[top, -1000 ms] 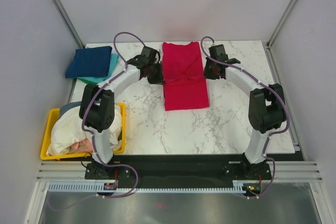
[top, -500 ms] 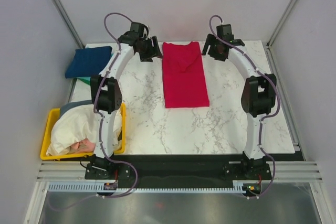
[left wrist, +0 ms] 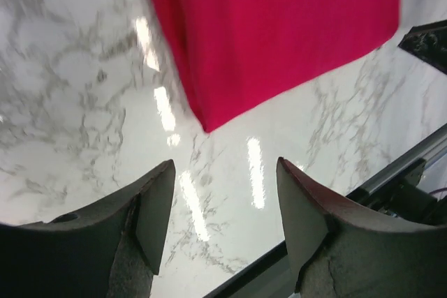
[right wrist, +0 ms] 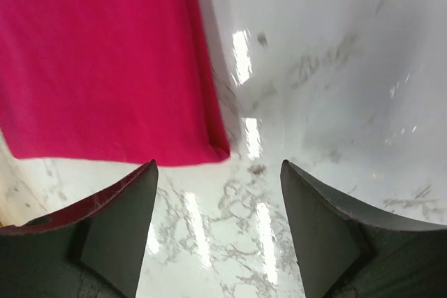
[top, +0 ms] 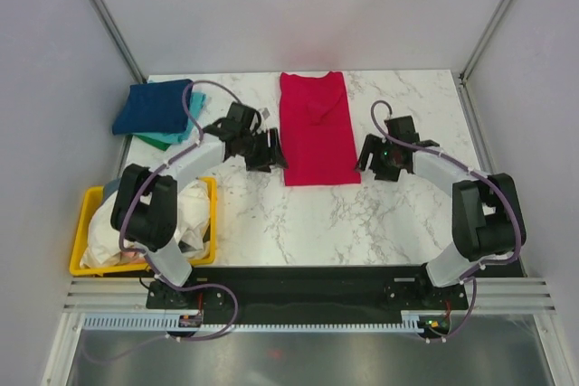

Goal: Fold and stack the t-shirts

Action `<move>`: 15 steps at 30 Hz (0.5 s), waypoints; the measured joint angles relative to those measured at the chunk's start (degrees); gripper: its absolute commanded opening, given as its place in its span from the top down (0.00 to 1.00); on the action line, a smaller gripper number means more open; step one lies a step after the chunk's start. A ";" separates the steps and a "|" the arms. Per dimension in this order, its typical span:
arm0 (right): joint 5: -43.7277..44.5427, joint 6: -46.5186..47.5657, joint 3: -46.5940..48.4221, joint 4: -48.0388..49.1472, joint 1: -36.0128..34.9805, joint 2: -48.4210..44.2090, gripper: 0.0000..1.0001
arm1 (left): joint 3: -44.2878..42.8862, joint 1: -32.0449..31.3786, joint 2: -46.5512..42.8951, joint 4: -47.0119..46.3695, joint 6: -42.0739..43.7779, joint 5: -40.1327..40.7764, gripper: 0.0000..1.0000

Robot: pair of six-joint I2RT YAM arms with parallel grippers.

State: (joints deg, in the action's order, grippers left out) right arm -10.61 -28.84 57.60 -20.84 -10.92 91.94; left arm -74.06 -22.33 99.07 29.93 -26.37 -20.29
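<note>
From above, the red t-shirt (top: pixel 317 128) lies flat as a long folded strip in the middle of the marble counter (top: pixel 298 223), collar end toward the far edge. The left pincer (top: pixel 265 149) hovers beside the strip's near left corner and the right pincer (top: pixel 369 155) beside its near right corner; neither grips the cloth. At the far left corner a folded navy t-shirt (top: pixel 156 106) rests on a teal t-shirt (top: pixel 195 102), and a crumpled white t-shirt (top: pixel 113 232) fills the yellow tray (top: pixel 89 203) at the near left. In the left wrist view, the left pincer (left wrist: pixel 225 172) stands wide with only bare counter (left wrist: pixel 70 68) between its fingers, the red t-shirt (left wrist: pixel 279 26) and its near corner just ahead. In the right wrist view, the right pincer (right wrist: pixel 218 172) is likewise spread wide and holds nothing, the corner of the red t-shirt (right wrist: pixel 105 54) lying just beyond its fingertips on the glossy counter (right wrist: pixel 335 68).
</note>
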 measured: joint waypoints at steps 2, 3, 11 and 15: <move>-1.86 -0.46 -5.09 1.64 0.00 -0.09 0.23 | 9.35 -1.07 -2.05 -6.14 -1.70 -1.77 0.33; -2.56 -0.63 -6.95 2.23 0.00 -0.09 0.24 | 13.75 -1.22 -2.71 -8.90 -2.67 -2.47 0.33; -5.55 -1.51 -10.23 10.69 0.04 0.50 0.34 | 22.88 -2.99 -3.04 -19.93 -6.91 -2.36 0.36; -6.56 -1.95 -10.23 14.08 0.04 2.34 0.50 | 22.88 -4.37 -2.95 -23.61 -7.87 -2.21 0.37</move>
State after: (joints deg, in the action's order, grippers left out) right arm -17.17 -30.79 47.37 -6.76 -10.87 94.28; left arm -51.18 -26.70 96.12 6.33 -34.24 -22.50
